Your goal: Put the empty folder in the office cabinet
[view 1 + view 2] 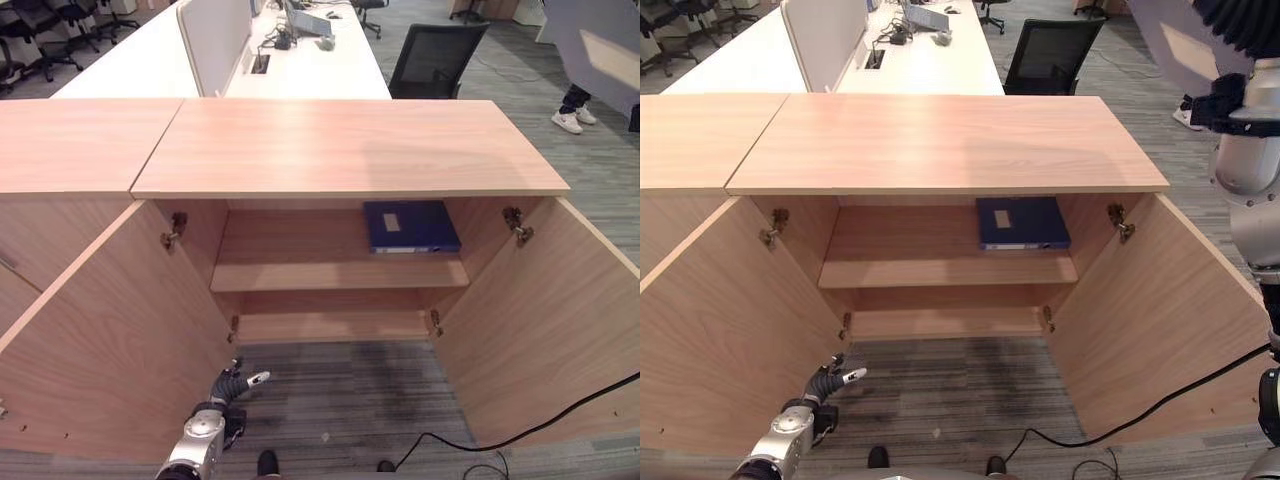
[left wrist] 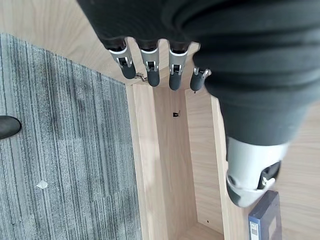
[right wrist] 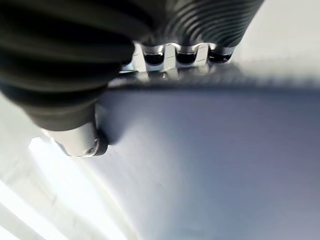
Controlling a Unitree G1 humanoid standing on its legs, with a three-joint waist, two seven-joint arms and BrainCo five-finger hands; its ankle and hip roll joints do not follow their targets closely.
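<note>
A dark blue folder [image 1: 410, 226] lies flat on the right side of the upper shelf [image 1: 300, 268] inside the open wooden cabinet [image 1: 350, 150]; its end also shows in the left wrist view [image 2: 265, 221]. My left hand [image 1: 234, 387] hangs low above the carpet beside the open left door [image 1: 110, 340], its fingers [image 2: 150, 67] straight and holding nothing. My right hand [image 3: 75, 137] is raised high and away from the cabinet, holding a folder.
Both cabinet doors stand wide open, the right door [image 1: 545, 320] swung out over grey carpet. A second cabinet adjoins on the left. Behind are a white desk [image 1: 310, 70], a black office chair [image 1: 437, 58] and a person's shoes [image 1: 573, 118].
</note>
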